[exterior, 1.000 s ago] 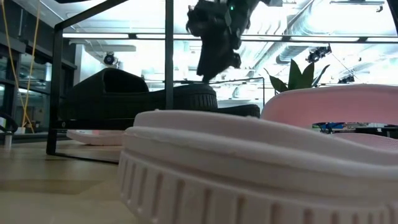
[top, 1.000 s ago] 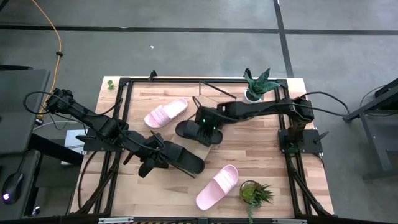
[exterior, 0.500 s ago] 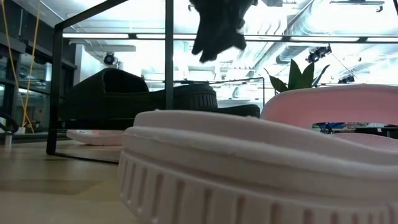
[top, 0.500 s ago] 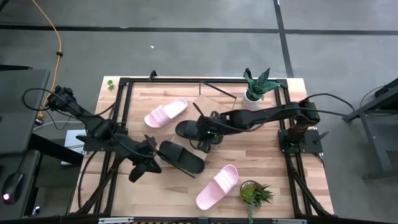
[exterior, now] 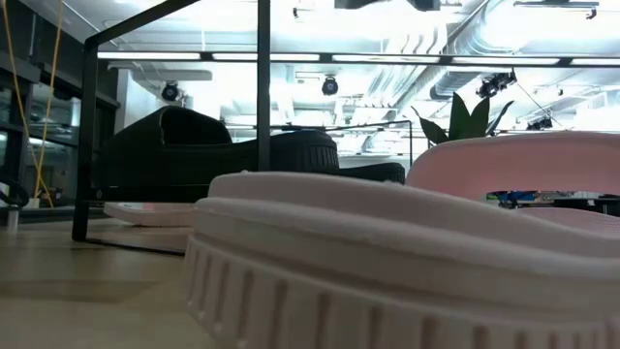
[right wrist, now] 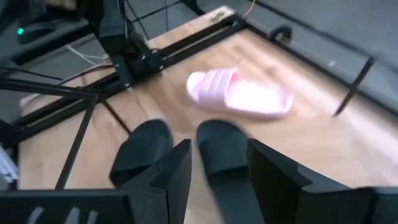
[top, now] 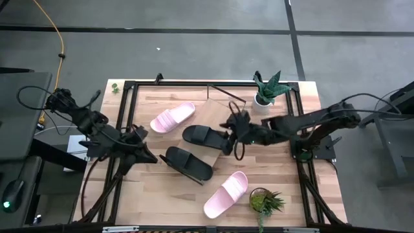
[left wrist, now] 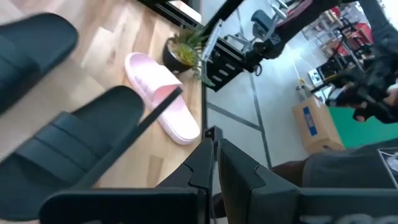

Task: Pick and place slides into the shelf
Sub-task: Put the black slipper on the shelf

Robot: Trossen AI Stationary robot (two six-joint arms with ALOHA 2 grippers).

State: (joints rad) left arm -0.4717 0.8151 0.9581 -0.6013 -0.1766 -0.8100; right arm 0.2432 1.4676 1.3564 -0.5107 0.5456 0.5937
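Only the two pink slides lay loose on the tabletop (top: 272, 162): one pink slide (top: 172, 118) far left and another pink slide (top: 226, 193) near, with the two black slides on the shelf (top: 220, 107) at the centre, so the placing looked partly done. The right claw (top: 235, 133), fingers apart and empty, hung beside the farther black slide. The left claw (top: 143, 141), fingers together, held nothing at the left edge.

A spiky green plant in a white pot (top: 266, 89) stands at the upper right of the wooden tabletop (top: 272, 167) in the high view, and a second potted plant (top: 264, 201) sits at its lower right edge. An orange cable (top: 57, 39) trails across the grey floor (top: 194, 52) at upper left, and a dark stripe (top: 294, 35) crosses the floor at upper right.
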